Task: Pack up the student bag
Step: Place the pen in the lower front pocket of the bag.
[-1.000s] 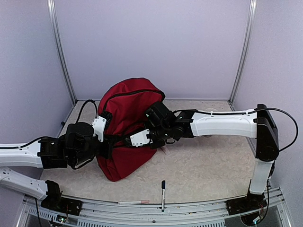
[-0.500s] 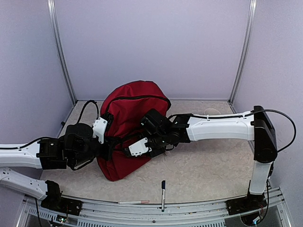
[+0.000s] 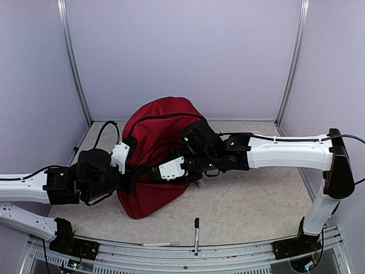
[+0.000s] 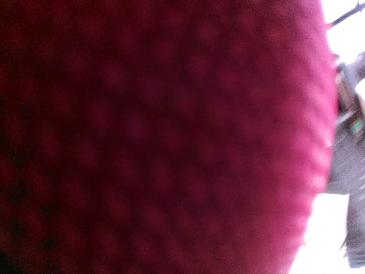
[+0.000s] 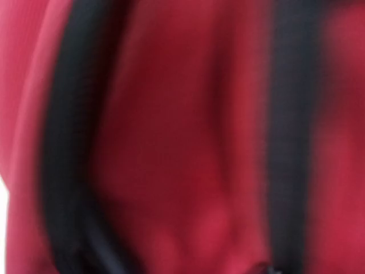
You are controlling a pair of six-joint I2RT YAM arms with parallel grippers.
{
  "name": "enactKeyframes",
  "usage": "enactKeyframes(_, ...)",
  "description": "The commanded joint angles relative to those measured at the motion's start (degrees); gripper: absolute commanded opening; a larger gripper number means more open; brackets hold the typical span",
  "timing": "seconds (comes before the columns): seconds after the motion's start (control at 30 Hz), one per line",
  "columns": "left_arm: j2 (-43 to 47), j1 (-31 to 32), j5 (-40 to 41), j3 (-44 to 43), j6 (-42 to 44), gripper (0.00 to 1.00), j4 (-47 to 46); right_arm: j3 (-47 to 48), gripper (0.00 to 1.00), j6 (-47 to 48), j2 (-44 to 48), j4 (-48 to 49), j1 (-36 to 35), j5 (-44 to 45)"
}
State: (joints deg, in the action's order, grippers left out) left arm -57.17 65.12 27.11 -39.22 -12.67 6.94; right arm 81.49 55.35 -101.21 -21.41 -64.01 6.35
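The student bag [image 3: 157,140] is a large dark red backpack with black zipper lines, lying bunched at the middle of the table. My left gripper [image 3: 132,174] presses into its left side, with the fingers hidden in the fabric. My right gripper [image 3: 155,172] reaches in from the right against the bag's front, and its fingertips are also hidden. The left wrist view is filled with blurred red fabric [image 4: 171,137]. The right wrist view shows only red fabric [image 5: 171,142] and black bands [image 5: 68,142]. Neither view shows the jaws.
A dark pen [image 3: 196,227] lies near the front edge, right of the bag's lower tip. A thin pale pink pen [image 3: 161,244] lies on the front rail. Pale lavender walls with metal posts enclose the back and both sides.
My right gripper dipped down and left along the bag, then came back up and right. The bag's top has bulged slightly wider. The left arm has barely moved.
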Motion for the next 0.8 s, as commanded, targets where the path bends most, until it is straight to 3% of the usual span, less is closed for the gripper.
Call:
enactKeyframes(0.0,1.6,1.2,-3.9,-1.2,0.2,0.15,-6.8,-1.0,0.71,-1.8,4.5,5.2,-0.4,-4.3)
enactKeyframes(0.13,1.8,1.2,-4.0,-1.4,0.0,0.15,-6.6,-0.1,0.65,-3.6,4.5,3.5,-0.4,-3.3)
enactKeyframes(0.3,3.0,1.2,-3.1,-0.7,-0.9,0.15,-6.9,-0.4,0.47,-11.9,8.9,2.1,0.3,-12.3)
enactKeyframes(0.5,4.4,-0.7,-0.8,0.8,-4.9,0.15,-6.3,-7.8,0.51,-25.7,14.2,8.1,3.6,-16.8)
enactKeyframes(0.67,6.6,-7.9,1.5,2.2,-13.9,0.11,-1.4,-13.5,0.51,-41.7,17.6,13.1,12.5,-20.3)
enactKeyframes(0.77,11.0,-8.7,3.5,4.7,-16.4,0.08,-3.5,-17.0,0.51,-49.4,18.5,14.9,16.9,-18.8)
